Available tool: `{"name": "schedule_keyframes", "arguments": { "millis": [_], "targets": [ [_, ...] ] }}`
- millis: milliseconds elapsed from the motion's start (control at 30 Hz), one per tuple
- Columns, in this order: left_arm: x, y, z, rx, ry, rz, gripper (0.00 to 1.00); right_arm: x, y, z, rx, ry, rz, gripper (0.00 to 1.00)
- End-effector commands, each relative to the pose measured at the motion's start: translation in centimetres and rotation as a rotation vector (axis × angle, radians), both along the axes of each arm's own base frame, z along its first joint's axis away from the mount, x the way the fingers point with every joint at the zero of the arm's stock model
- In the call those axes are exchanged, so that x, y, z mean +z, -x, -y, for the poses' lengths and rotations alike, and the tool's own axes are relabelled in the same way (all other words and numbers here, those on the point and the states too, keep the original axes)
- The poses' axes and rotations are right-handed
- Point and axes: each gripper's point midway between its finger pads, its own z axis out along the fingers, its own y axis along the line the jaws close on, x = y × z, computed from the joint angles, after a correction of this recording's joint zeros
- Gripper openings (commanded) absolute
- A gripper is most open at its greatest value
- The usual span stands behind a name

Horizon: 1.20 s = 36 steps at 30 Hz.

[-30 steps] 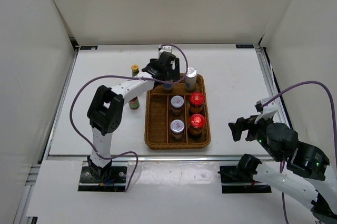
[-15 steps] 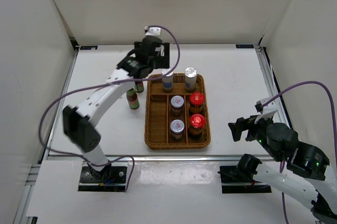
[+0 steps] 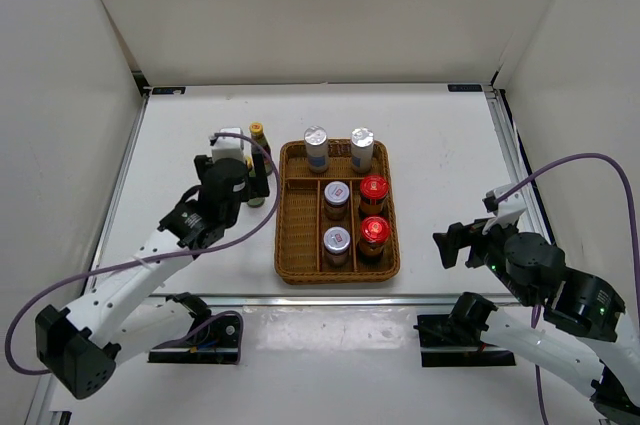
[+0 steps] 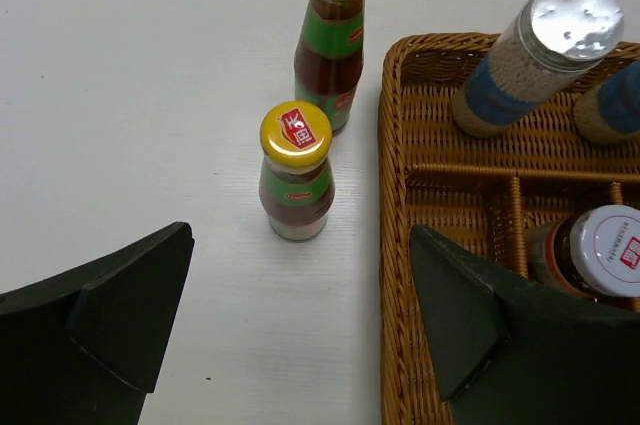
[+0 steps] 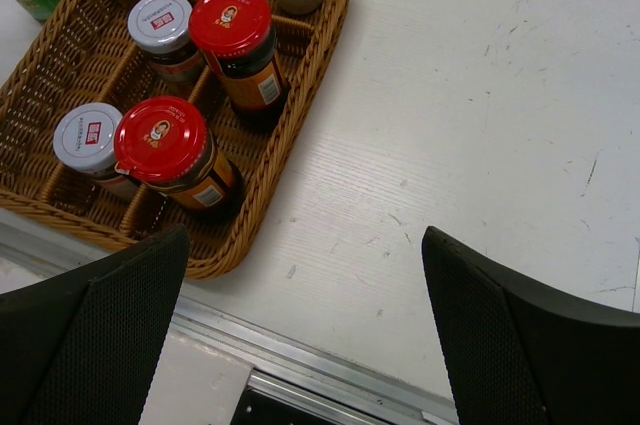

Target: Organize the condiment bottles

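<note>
We find six of the eight containers in the tray [image 3: 283,245]. Its long compartment at 12 o'clock holds the two shakers [image 3: 316,148] [image 3: 361,148], upright and side by side. The middle column has two cells with one of the silver jars [image 3: 336,195] [image 3: 336,241] in each, and the column at 3 o'clock has two cells with one of the red jars [image 3: 373,188] [image 3: 372,232] in each. The two bottles [image 4: 296,173] [image 4: 335,35] stand upright on the table [image 3: 440,165], outside the tray off its 10 o'clock corner. They are near each other but apart, and the farther one is just beside the wicker rim. The left claw [image 4: 300,335] hangs over the table at the tray's 9 o'clock, spread wide with nothing in it; in its wrist view the nearer bottle sits at 12 o'clock, just ahead of the gap. The right claw [image 5: 300,335] hovers off the tray's 4 o'clock side, also wide and empty. A second ago the left claw was at the left shaker, and half a second ago its arm was stretched over the tray's 11 o'clock corner. It has since drawn back, and that shaker now stands free. The right arm, jars and bottles have not moved.
</note>
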Motion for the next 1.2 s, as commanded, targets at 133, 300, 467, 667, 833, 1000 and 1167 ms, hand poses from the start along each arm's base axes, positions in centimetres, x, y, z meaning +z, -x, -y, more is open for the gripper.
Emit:
{"name": "schedule_keyframes", "arguments": {
  "millis": [133, 300, 467, 667, 833, 1000, 1167],
  "targets": [
    [0.5, -2.9, 1.0, 0.045, 0.018, 0.071, 1.00, 0.4, -0.5, -0.5, -0.003, -0.001, 0.018, 1.00],
    [-2.3, -4.4, 0.9, 0.096, 0.002, 0.011, 1.00, 0.4, -0.5, -0.5, -0.003, -0.001, 0.018, 1.00],
    [-3.4, -5.9, 0.1, 0.128, 0.026, 0.014, 1.00, 0.4, -0.5, -0.5, -0.003, -0.001, 0.018, 1.00],
    [-4.9, -7.5, -0.4, 0.141, 0.046, 0.008, 0.96, 0.4, -0.5, -0.5, -0.003, -0.001, 0.018, 1.00],
    [-6.1, -8.1, -0.5, 0.134, 0.049, -0.012, 0.79, 0.5, -0.5, -0.4, -0.003, -0.009, 0.023, 1.00],
    [-5.8, -7.9, -0.4, 0.126, 0.050, -0.018, 0.48, 0.5, -0.5, -0.4, -0.003, -0.009, 0.023, 1.00],
    [-2.2, -7.4, -1.1, 0.140, 0.055, 0.019, 0.15, 0.6, -0.4, -0.2, -0.003, -0.016, 0.028, 1.00]
  ]
}}
